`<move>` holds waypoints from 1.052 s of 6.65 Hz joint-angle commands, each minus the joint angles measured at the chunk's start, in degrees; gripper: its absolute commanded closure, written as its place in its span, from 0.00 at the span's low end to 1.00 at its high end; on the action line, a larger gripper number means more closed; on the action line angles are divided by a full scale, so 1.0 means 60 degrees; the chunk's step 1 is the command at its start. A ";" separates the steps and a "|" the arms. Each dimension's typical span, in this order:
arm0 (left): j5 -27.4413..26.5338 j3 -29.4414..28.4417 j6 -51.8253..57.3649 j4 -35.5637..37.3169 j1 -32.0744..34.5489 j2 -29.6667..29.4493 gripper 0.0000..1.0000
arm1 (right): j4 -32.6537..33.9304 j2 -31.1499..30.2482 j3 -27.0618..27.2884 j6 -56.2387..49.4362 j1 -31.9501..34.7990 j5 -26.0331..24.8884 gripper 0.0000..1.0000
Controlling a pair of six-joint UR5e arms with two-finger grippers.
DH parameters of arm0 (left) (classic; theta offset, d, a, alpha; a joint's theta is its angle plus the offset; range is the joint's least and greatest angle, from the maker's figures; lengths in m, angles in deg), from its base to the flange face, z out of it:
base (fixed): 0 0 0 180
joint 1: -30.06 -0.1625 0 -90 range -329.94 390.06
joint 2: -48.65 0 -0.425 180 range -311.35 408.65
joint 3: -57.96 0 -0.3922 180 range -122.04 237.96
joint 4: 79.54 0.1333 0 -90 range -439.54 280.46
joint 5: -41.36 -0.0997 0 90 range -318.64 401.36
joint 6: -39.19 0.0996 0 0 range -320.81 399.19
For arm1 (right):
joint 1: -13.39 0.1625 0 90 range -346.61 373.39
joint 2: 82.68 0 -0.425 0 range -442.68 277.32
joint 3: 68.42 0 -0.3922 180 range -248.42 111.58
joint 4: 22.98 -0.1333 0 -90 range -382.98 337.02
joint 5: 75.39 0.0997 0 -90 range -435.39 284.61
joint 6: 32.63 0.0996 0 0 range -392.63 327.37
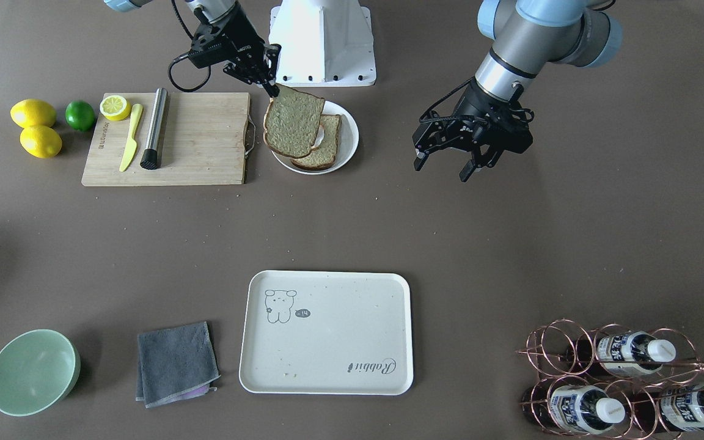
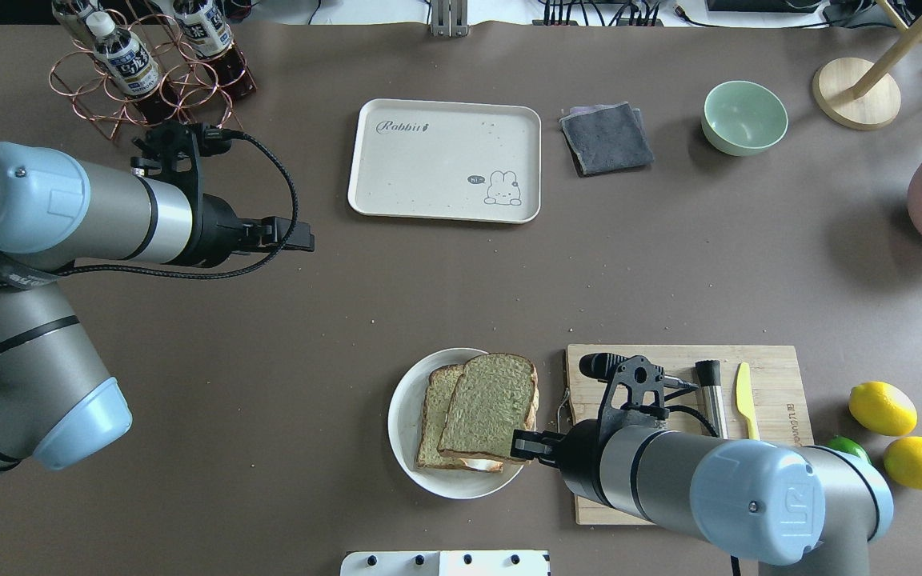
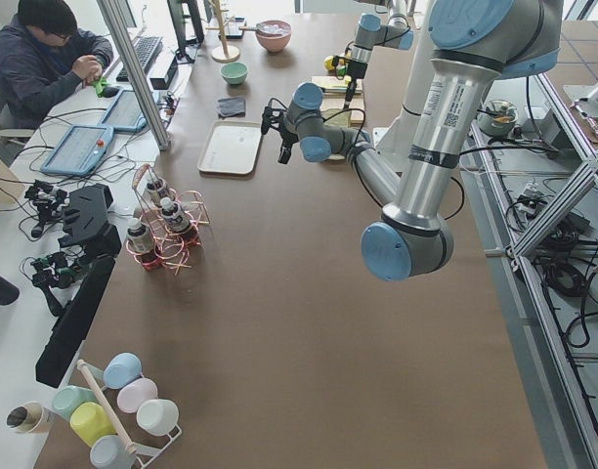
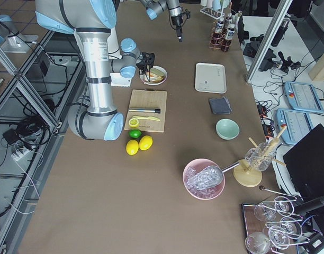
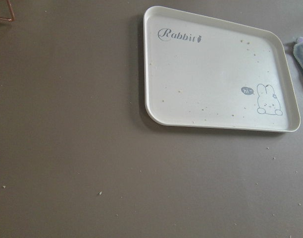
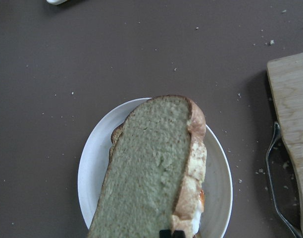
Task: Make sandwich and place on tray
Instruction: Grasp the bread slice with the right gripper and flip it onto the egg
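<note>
Bread [image 1: 294,122] in right gripper [image 1: 274,91] — over plate [image 1: 349,135]

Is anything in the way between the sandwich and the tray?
Nothing visible. Only bare table lies between the sandwich, its top slice gripped by the right gripper over the plate, and the tray. The open left gripper hovers beside that path.

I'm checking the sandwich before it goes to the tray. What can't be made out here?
Egg: mostly hidden under the top slice; only a sliver shows in the right wrist view.
Right gripper: jaws cut off by the right wrist view's bottom edge.
Lime: mostly behind the right arm in the overhead view.
Bottle labels: too small to read in any view.
</note>
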 commanded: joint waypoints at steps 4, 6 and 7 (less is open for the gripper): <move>0.0001 -0.0047 -0.0004 0.0000 0.0000 -0.0005 0.02 | 0.0021 0.0659 -0.0527 -0.1169 -0.0039 -0.0170 1.00; 0.0001 -0.0047 -0.0004 -0.0015 -0.0015 -0.0005 0.02 | -0.0023 0.0908 -0.0848 -0.1169 -0.0069 -0.0316 1.00; -0.0014 -0.0047 -0.0004 0.0000 -0.0029 -0.0019 0.02 | -0.0038 0.0894 -0.0864 -0.1169 -0.0127 -0.0433 1.00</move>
